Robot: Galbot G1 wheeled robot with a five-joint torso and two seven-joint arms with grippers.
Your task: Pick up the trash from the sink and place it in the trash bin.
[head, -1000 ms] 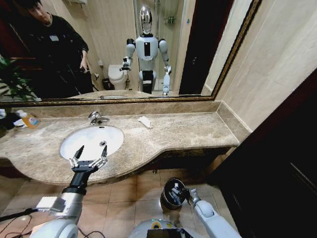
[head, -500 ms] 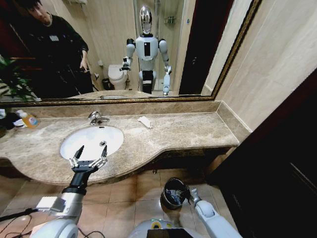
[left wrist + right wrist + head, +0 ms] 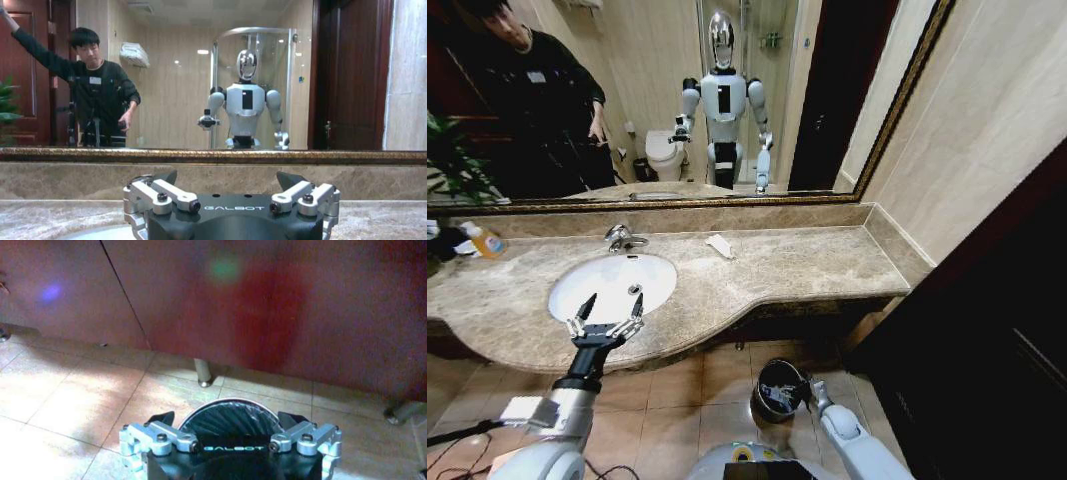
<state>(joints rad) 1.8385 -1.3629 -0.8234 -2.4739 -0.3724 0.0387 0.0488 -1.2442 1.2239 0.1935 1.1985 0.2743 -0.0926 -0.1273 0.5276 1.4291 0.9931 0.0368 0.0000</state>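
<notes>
The white oval sink (image 3: 597, 290) sits in the beige marble counter, with a chrome tap (image 3: 622, 238) behind it. Inside the basin I see just the drain. One piece of trash, a crumpled white tissue (image 3: 719, 245), lies on the counter to the right of the tap. My left gripper (image 3: 607, 312) (image 3: 228, 178) hovers open over the sink's front rim, holding nothing. On the floor below stands the black trash bin (image 3: 772, 392) (image 3: 227, 411). My right gripper (image 3: 808, 388) (image 3: 227, 419) hangs open at the bin's right rim, and it holds nothing.
An orange-labelled soap bottle (image 3: 485, 241) stands at the counter's far left. A gold-framed mirror (image 3: 677, 100) backs the counter and reflects the robot and a person. Dark cabinet fronts (image 3: 267, 315) on metal legs stand behind the bin. A dark wall (image 3: 997, 340) closes the right side.
My right gripper has opened at the bin's right rim. The left gripper has stayed still.
</notes>
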